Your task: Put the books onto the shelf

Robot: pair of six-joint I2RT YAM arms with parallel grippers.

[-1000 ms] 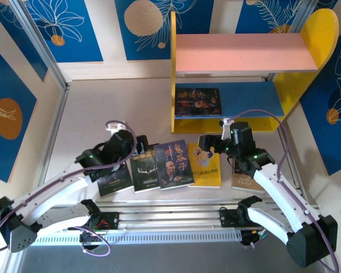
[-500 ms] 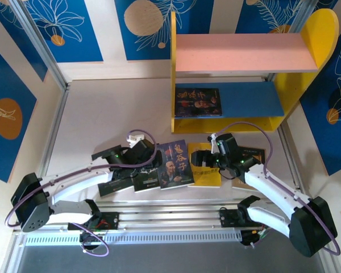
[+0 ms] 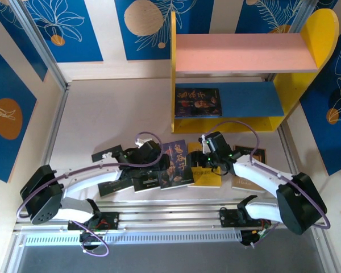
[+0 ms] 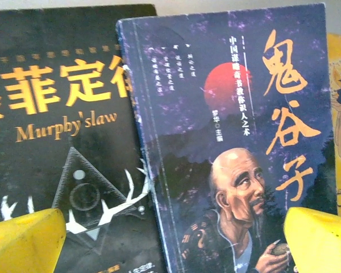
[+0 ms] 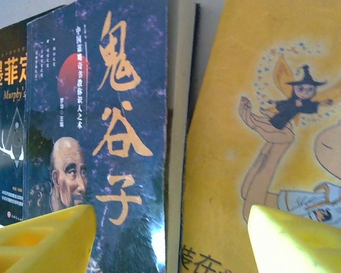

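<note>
The left claw [image 4: 173, 239], wide apart, hovers over the black book [image 4: 68, 114] and purple book [image 4: 233, 142] on the near table [image 3: 113, 114]. The right claw [image 5: 170, 239], also apart, straddles the purple and yellow book [image 5: 261, 142], perhaps touching them. Let one claw pinch a free edge, then carry far to the shelf [image 3: 238, 52].

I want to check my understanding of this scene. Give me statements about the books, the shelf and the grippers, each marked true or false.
1. A dark paperback book lies on the blue lower board of the yellow-sided wooden shelf. True.
2. The pink upper board carries two books. False: the pink upper board carries none.
3. The yellow cartoon book lies beside the purple book with a bald man. True.
4. The left gripper is shut on a black book. False: the left gripper is open, holding nothing.
</note>
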